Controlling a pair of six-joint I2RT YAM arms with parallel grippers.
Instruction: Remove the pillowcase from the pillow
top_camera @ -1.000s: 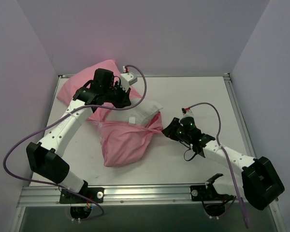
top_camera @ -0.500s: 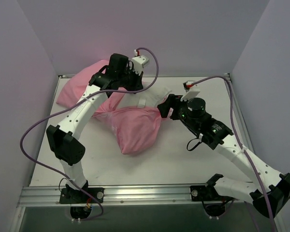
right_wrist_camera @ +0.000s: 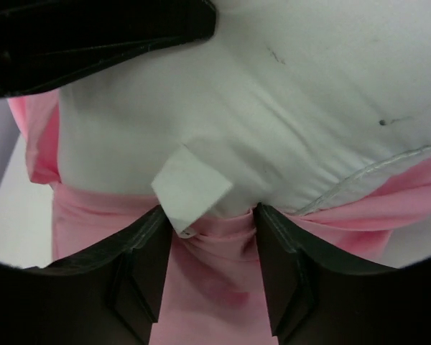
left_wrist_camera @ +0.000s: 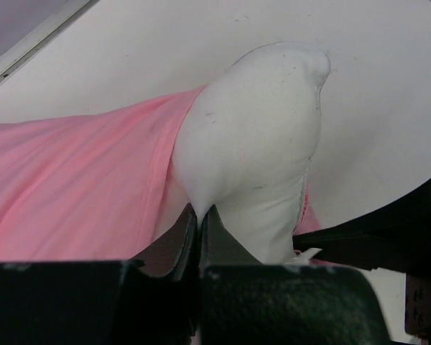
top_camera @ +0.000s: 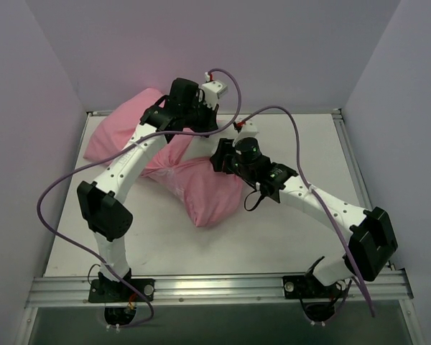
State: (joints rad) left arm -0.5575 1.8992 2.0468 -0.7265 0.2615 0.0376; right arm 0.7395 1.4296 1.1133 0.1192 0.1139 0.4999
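The left gripper [left_wrist_camera: 199, 215] pinched the pillow [left_wrist_camera: 258, 136] by its bare white corner at twelve o'clock, anchoring it, while the right gripper [right_wrist_camera: 210, 231], jaws spread, straddled the pillowcase [right_wrist_camera: 215, 295] hem, likely to strip it toward six.

The table [top_camera: 302, 237] I work on is flat and white. A silver metal rail [top_camera: 215, 287] runs along its near edge, and a thin metal strip [top_camera: 302, 113] lines the far edge. Plain pale walls close it in: the back wall [top_camera: 273, 50], the left wall [top_camera: 21, 144] and the right wall [top_camera: 409, 108].
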